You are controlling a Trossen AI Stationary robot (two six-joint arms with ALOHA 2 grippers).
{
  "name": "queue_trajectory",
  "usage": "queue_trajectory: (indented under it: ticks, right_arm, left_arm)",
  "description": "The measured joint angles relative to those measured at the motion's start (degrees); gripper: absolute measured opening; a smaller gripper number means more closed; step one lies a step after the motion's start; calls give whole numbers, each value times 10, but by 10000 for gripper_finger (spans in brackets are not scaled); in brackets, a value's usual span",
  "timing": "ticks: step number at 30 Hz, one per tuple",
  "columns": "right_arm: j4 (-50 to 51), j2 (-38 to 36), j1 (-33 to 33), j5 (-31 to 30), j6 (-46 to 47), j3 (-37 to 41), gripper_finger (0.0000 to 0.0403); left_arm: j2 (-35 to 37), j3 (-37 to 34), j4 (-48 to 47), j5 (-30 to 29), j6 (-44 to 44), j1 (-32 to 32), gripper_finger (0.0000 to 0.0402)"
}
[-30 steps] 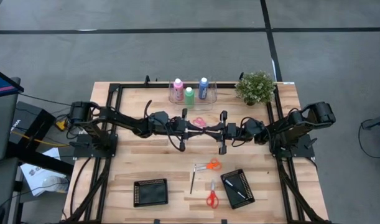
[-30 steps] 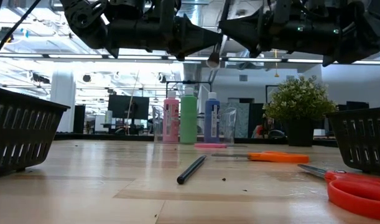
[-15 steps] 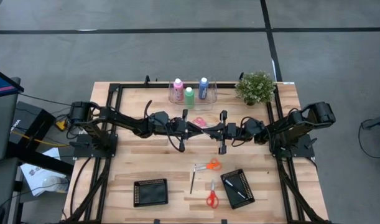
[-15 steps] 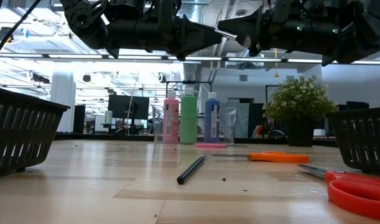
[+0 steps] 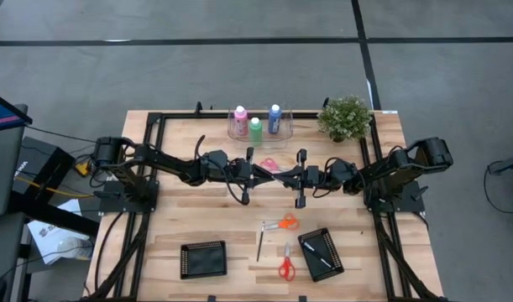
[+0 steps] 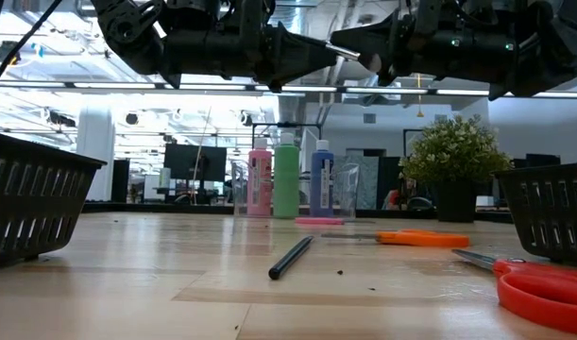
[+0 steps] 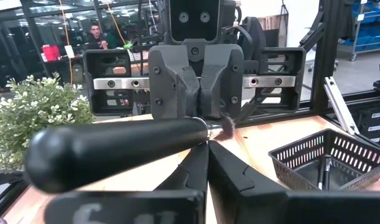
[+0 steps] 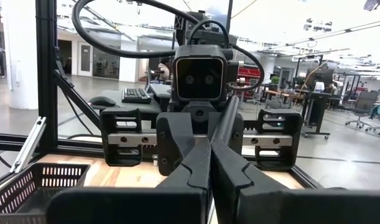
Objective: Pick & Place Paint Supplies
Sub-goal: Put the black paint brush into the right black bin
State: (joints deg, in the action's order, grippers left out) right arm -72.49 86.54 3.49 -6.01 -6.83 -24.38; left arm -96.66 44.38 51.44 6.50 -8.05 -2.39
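Both arms met nose to nose above the middle of the table point(image 5: 155, 243) in the high view. The left gripper point(image 5: 260, 173) was clamped shut on a dark-handled brush point(image 7: 115, 146), and the right gripper point(image 5: 285, 178) was closed on the same brush's bristle end — the two sets of fingertips almost touching. At the upper centre, the pink bottle point(image 5: 239, 115), green bottle point(image 5: 255, 127) and blue bottle point(image 5: 275, 113) stood in a clear holder point(image 5: 283, 128), with the potted plant point(image 5: 346, 117) to its right. Lower down lay another brush point(image 5: 260, 242), one orange and one red pair of scissors point(image 5: 284, 223) and two black baskets point(image 5: 203, 259) — one holding a brush.
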Motion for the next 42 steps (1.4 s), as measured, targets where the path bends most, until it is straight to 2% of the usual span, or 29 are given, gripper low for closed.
queue_trajectory:
  ticks: [14,22,26,35,38,42]
  right_arm:
    - [3,0,0,0,3,0,0]
    - [60,-1,-10,3,12,-1,4]
    - [77,0,-9,4,13,-2,44]
    - [219,-2,-10,2,15,-67,181]
    - [251,-1,-10,2,15,-85,206]
    - [313,3,-9,4,13,-95,212]
  left_arm:
    - [0,0,0,0,0,0,0]
    - [-1,-1,-38,1,11,-6,0]
    - [-1,-1,-50,3,17,-9,0]
    - [-1,-2,-59,5,17,-9,0]
    - [-1,-2,-58,3,17,-9,0]
    - [9,4,-51,-4,16,-9,0]
